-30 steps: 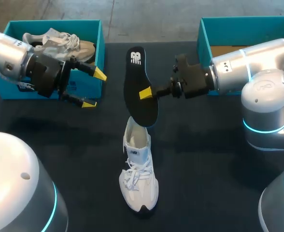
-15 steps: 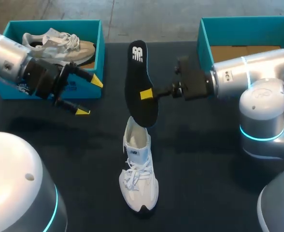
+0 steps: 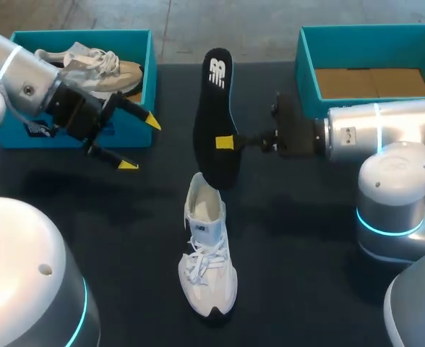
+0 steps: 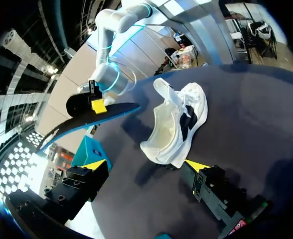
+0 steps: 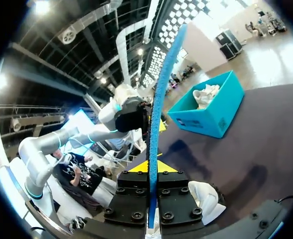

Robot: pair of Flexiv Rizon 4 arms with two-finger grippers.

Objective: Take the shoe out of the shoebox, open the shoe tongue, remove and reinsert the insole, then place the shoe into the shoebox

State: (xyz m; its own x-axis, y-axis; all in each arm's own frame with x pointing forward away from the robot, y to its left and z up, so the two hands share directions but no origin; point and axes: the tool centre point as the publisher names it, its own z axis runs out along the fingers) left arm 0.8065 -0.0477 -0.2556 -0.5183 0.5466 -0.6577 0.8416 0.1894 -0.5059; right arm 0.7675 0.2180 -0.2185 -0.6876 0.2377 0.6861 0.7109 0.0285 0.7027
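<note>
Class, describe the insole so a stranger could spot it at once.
On the black table, find the white shoe. Just beyond its heel, the right gripper holds the insole in the air: a thin, flat, black sheet with a white logo.

- A black, matte surface (image 3: 306,289) fills nearly the whole head view, its far edge running straight across.
- Light falls from above, and the shadows lying on the surface are soft and blurred.
- The left wrist view shows a dull, even sheen on the surface (image 4: 256,114).
- The right wrist view shows the surface (image 5: 266,139) dark and plain.
</note>
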